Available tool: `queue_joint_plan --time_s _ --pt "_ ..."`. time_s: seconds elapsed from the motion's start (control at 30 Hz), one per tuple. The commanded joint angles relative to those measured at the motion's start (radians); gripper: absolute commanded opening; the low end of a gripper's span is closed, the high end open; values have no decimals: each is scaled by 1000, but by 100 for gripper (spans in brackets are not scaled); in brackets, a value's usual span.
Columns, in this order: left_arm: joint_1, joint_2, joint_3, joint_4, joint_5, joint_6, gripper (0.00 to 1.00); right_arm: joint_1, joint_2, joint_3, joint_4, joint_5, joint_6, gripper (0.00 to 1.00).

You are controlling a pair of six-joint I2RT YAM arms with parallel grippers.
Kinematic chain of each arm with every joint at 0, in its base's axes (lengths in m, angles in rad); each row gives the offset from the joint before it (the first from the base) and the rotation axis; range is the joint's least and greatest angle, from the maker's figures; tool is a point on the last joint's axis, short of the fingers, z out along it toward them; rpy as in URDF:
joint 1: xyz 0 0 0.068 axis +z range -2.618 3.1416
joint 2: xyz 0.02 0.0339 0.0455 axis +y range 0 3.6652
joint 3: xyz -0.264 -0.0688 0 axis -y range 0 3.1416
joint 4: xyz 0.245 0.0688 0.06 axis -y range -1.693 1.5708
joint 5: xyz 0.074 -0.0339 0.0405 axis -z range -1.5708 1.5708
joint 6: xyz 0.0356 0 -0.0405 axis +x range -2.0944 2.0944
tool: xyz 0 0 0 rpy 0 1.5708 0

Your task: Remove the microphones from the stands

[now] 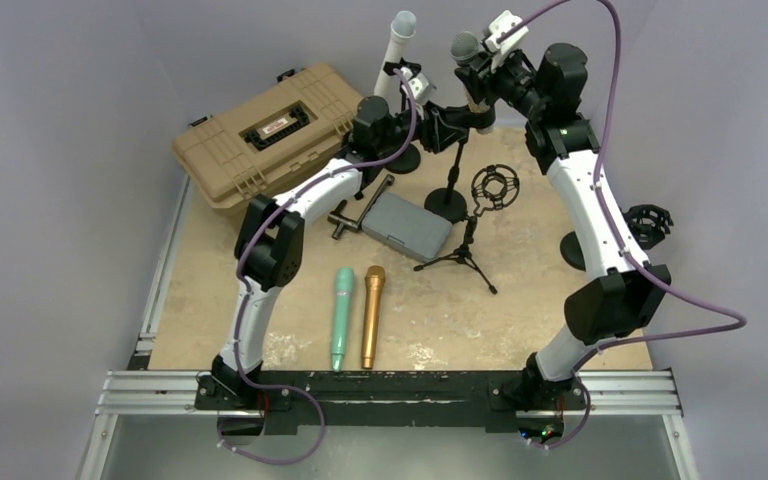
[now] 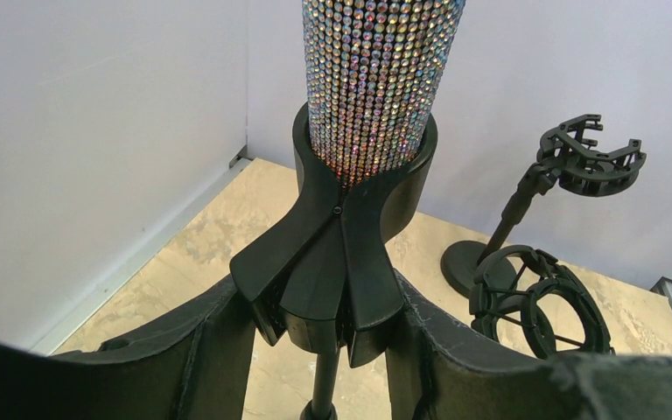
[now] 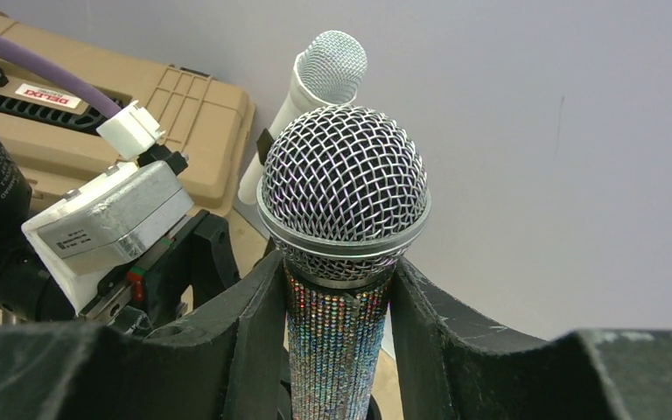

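Clamping the stand (image 1: 448,203) with the left gripper (image 2: 324,350), jaws drawn in to the width of the clip (image 2: 341,254) and pressing its lower part from both sides. Holding the mic (image 3: 343,188) with the right gripper (image 3: 337,350) just under the mesh head, jaws narrowed to the sparkly body and seeming to touch it on each flank. Not yet out of the stand: seated upright in the clip at the top, body running down through the ring. Reaching the stand from two sides in the top view, left arm from the left, right arm from the front and to the right. Behind and left of the stand, a white mic (image 1: 403,25) on its own post. Further left of the stand, a tan case (image 1: 265,130). Just right of the stand, a shock mount (image 1: 495,188) on a tripod. Just in front of the stand's base, to the left, a grey box (image 1: 405,227). Well in front of the stand, a green mic (image 1: 343,315) and a gold mic (image 1: 372,315), lying side by side.
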Motion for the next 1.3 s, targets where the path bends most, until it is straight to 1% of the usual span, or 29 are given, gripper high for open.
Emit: queue_joint_plan --time_s 0.0,0.1,0.2,0.23,0.27,0.37,0.4,0.47,0.63,0.73,0.87,1.0,1.07,1.2,1.27 --pt "11 22 3 -34 42 -2 0 -10 19 81 85 -43 -81 0" --pt "11 4 -25 1 46 -3 0 -11 58 140 43 -9 -76 0" --pt "10 -18 -28 -3 30 -1 0 -10 36 72 66 18 -70 0" --pt "11 -29 -39 13 13 -7 19 -11 21 37 85 27 -65 0" --pt "10 -40 -53 32 -3 -14 33 -11 8 10 112 33 -62 0" --pt "11 -60 -63 47 -38 -16 60 -12 6 4 113 34 -55 0" --pt "12 -62 -59 46 -40 -17 68 -13 11 13 105 31 -57 0" --pt "13 -69 -52 49 -41 -19 74 -12 23 36 95 29 -62 0" --pt "16 -73 -49 86 -41 -40 84 -12 39 73 41 22 -72 0" --pt "16 -48 -12 80 -26 -58 88 -12 40 80 32 19 -70 0" --pt "13 -11 21 83 -29 -80 88 -13 34 79 36 19 -58 0" --pt "6 12 48 76 -52 -75 86 -13 39 92 30 19 -49 0" --pt "2 29 75 58 -51 -69 83 -12 43 97 26 19 -48 0" --pt "-2 57 107 37 -46 -64 74 -13 43 101 27 18 -40 0" --pt "-3 66 112 33 -51 -61 65 -13 43 102 27 15 -35 0"
